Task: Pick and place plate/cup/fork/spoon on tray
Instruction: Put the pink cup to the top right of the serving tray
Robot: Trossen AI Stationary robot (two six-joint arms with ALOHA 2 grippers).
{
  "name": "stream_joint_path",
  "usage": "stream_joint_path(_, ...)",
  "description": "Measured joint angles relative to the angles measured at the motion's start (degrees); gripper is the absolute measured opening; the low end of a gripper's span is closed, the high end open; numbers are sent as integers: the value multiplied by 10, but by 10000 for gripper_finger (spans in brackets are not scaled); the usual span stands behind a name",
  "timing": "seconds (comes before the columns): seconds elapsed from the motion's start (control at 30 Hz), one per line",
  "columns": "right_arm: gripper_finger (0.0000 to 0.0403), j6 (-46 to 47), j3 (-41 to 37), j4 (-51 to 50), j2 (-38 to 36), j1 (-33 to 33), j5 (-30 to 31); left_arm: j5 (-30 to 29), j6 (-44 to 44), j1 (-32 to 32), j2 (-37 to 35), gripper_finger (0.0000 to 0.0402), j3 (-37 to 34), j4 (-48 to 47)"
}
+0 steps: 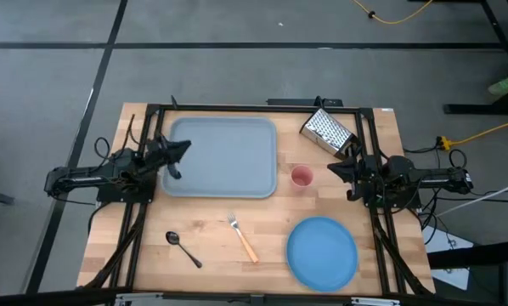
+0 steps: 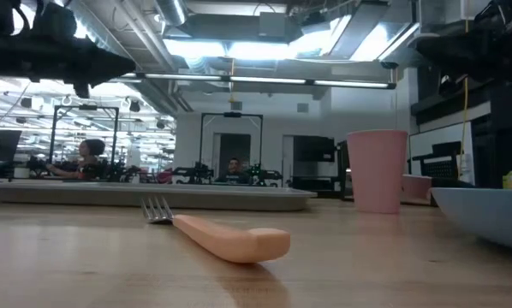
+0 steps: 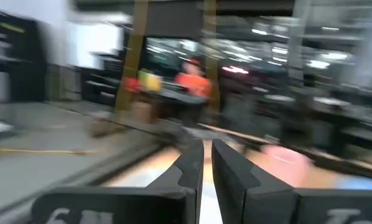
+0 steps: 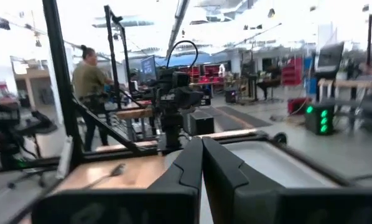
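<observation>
The grey-blue tray [image 1: 223, 157] lies at the table's far middle. The pink cup [image 1: 301, 177] stands upright just right of it and shows in the low view [image 2: 377, 169]. The blue plate [image 1: 322, 252] lies at the near right. The orange-handled fork [image 1: 243, 237] lies near the middle front and shows in the low view [image 2: 222, 233]. The dark spoon [image 1: 183, 249] lies at the near left. My left gripper [image 1: 186, 147] hangs over the tray's left edge, shut and empty [image 3: 207, 163]. My right gripper [image 1: 332, 171] hangs right of the cup, shut and empty [image 4: 202, 163].
A metal box grater [image 1: 328, 131] lies at the far right, beyond the cup. A black frame [image 1: 254, 108] runs along the table's far and side edges. People stand in the room beyond the table.
</observation>
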Motion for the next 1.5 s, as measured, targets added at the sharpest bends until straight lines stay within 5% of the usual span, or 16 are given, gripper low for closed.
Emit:
stream_joint_path(0.13,16,-100,0,14,0,0,0,-8,17,0,1,27,0,-64)
stream_joint_path(0.27,16,-105,0,146,0,0,-5,1,-120,0,4,27,0,-73)
stream_joint_path(0.4,16,-103,0,267,0,0,-86,68,-198,0,4,27,0,-74)
stream_joint_path(0.6,16,-120,0,335,1,0,-174,169,-189,0,5,27,0,-79)
stream_joint_path(0.73,16,-123,0,332,17,0,-164,205,-124,0,5,27,0,-65)
stream_joint_path(0.93,16,-139,29,320,91,0,-66,189,-109,0,5,27,0,-58)
stream_joint_path(1.17,16,-142,150,181,200,0,-14,161,-109,0,5,27,0,-58)
stream_joint_path(1.5,16,-35,435,-305,359,0,135,147,-109,0,5,27,0,-58)
